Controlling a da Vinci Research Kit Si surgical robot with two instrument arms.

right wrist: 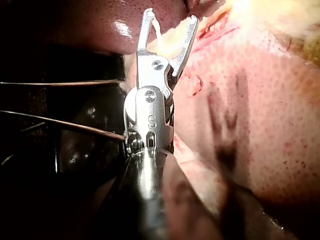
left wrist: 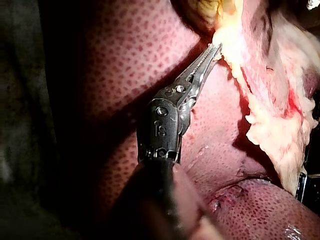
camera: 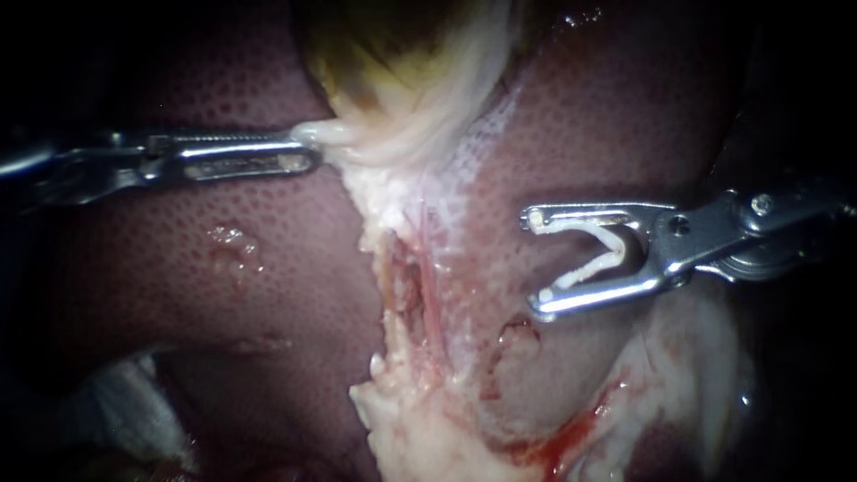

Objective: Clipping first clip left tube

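**Endoscope view.** The left instrument (camera: pixel 308 153) lies level across the liver (camera: pixel 223 286). Its jaws are closed on a fold of pale tissue (camera: pixel 384 147) at the lower edge of the gallbladder (camera: pixel 393 54). Judgement: this hold draws the tissue sideways, so the pale strip below it is stretched and exposed. A thin reddish tube (camera: pixel 431 299) runs down that strip. I cannot tell for certain whether it is the left tube of the task. The right instrument (camera: pixel 536 261) stands beside the strip, apart from the tube. Its jaws are spread wide, and a white clip (camera: pixel 594 254) is seated between them with one leg against each jaw. The clip's mouth faces the tube. Judgement: the clip is loaded and aimed but is not yet around anything.

**Left wrist view.** The left instrument (left wrist: pixel 215 49) reaches over the liver (left wrist: pixel 130 60). Its jaws are closed, with the tips buried in the edge of the pale tissue (left wrist: pixel 231 42). Neither the tube nor the clip can be made out.

**Right wrist view.** The right instrument (right wrist: pixel 170 17) has its jaws apart. The clip (right wrist: pixel 156 27) shows as a white strip along one jaw and a white end at the tip of the other. Ahead of the jaws lies pale tissue (right wrist: pixel 172 46), but no tube is between them.

**Writing.** No brand, label or writing is readable on the tissue or its surroundings. The instruments' own marks are not reported.
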